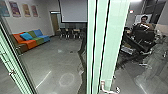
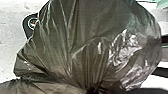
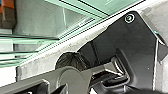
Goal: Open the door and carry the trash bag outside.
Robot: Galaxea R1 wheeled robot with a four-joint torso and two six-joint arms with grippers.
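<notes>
head view: you face a glass door (image 1: 113, 37) with pale green edges, upright just right of center. a lever handle (image 1: 102, 86) is low on its near side. far left, past the glass, a sofa (image 1: 31, 41) in orange, green and blue stands by the wall, posters (image 1: 16, 8) above it. a projection screen (image 1: 73, 11) hangs at the far wall, chairs (image 1: 67, 33) below. right side: a person (image 1: 144, 20), seen through or mirrored in the glass, behind dark equipment.

your trash bag (image 2: 82, 37): dark, shiny plastic, large in the left wrist view, folds drawn together into a gathered neck (image 2: 93, 89). the right wrist view puts it beside your dark base plate, near the glass, above pale floor (image 3: 45, 60); you cannot tell if it touches the plate.

left claw: you cannot tell its state. right claw: you cannot tell either.
</notes>
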